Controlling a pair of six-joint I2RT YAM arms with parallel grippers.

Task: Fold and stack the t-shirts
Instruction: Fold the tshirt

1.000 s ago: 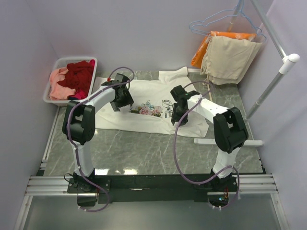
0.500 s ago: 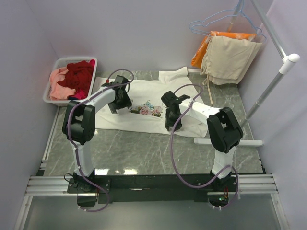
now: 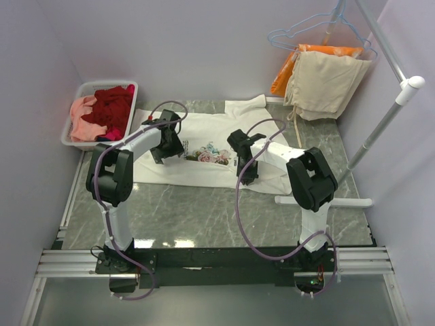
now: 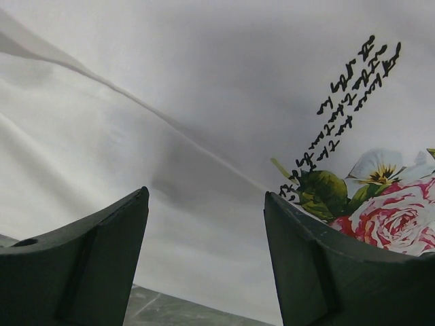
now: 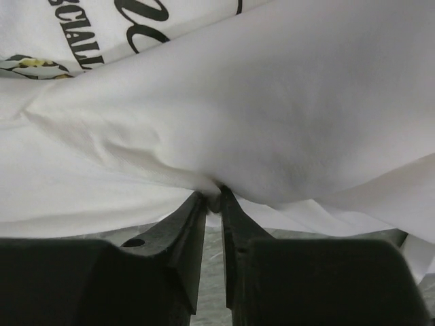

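Note:
A white t-shirt (image 3: 211,129) with a rose print and dark script lies spread on the marble table. My left gripper (image 3: 160,153) hovers open just above its left part, nothing between the fingers; the left wrist view shows the gripper (image 4: 205,193) over plain white cloth (image 4: 204,102) with the roses to the right. My right gripper (image 3: 247,178) is at the shirt's near edge, right of the print. In the right wrist view this gripper (image 5: 212,193) is shut on a pinched fold of the white t-shirt (image 5: 272,122). Dark red (image 3: 112,109) and salmon pink (image 3: 83,115) t-shirts fill a basket.
The white basket (image 3: 76,139) stands at the back left by the wall. A beige cloth (image 3: 325,85) and an orange cloth (image 3: 319,49) hang at the back right beside a wire hanger (image 3: 306,30). A white rack pole (image 3: 387,115) slants down to its foot bar (image 3: 326,201).
My right gripper has moved down to the shirt's near edge and closed on a fold of it. The left gripper has shifted slightly left, still open.

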